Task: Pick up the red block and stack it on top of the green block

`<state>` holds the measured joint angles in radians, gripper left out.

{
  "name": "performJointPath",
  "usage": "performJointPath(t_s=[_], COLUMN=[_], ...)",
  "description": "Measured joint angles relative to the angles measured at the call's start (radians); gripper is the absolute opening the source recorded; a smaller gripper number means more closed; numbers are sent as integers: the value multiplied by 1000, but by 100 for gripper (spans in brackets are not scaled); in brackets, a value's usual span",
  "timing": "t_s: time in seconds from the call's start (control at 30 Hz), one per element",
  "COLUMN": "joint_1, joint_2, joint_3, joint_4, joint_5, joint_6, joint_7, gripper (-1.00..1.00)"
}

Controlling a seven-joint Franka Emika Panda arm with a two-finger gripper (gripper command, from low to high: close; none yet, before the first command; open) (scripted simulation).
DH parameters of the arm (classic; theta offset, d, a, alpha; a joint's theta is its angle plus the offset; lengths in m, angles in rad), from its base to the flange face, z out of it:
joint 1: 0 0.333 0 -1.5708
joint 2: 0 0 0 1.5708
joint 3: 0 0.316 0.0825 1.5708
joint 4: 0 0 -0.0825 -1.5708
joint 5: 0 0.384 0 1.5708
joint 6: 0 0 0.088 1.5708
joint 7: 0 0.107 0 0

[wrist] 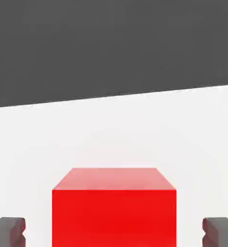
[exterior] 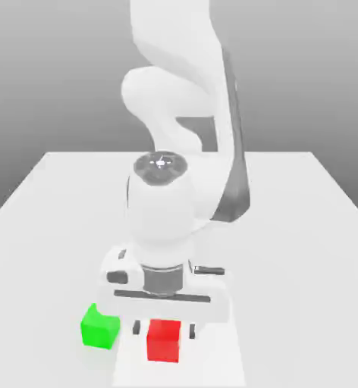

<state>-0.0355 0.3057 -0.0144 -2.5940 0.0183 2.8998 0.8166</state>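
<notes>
The red block (exterior: 164, 340) sits on the white table (exterior: 61, 197) near its front edge, straight below my hand. The green block (exterior: 100, 327) rests on the table just beside it, toward the exterior view's left, with a small gap between the two. My gripper (exterior: 162, 329) is lowered around the red block, one dark finger on each side. In the hand view the red block (wrist: 114, 207) lies between the fingertips (wrist: 7, 230), and white table shows between each fingertip and the block's sides. The gripper (wrist: 114, 231) is open and holds nothing.
The arm's white links (exterior: 182, 114) rise over the middle of the table behind the hand. The table's front edge lies close to both blocks. In the hand view the table surface (wrist: 111, 130) runs on past the red block to a dark background.
</notes>
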Motion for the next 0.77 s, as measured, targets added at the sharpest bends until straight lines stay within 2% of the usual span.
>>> performJointPath(t_s=[0.17, 0.37, 0.47, 0.5, 0.53, 0.57, 0.6, 0.67, 0.7, 0.77], joint_1=[-1, -9, -162, -223, -312, -344, -290, -277, -276, -276], joint_2=[4, -188, -298, -310, -298, -274, -244, -176, -151, -151], joint_3=[1, -15, -85, -101, -85, -55, -24, -9, -6, -6], joint_4=[0, -31, -71, -80, -83, -84, -84, -82, -81, -81], joint_5=[-2, -13, -24, -23, -17, -14, -14, -10, -8, -8], joint_6=[4, -157, -227, -230, -215, -190, -160, -94, -70, -70], joint_7=[2, 9, 6, 2, -3, -7, -7, -10, -11, -11], gripper=[-100, -100, -100, -100, -100, -100, -100, -100, 100, 100])
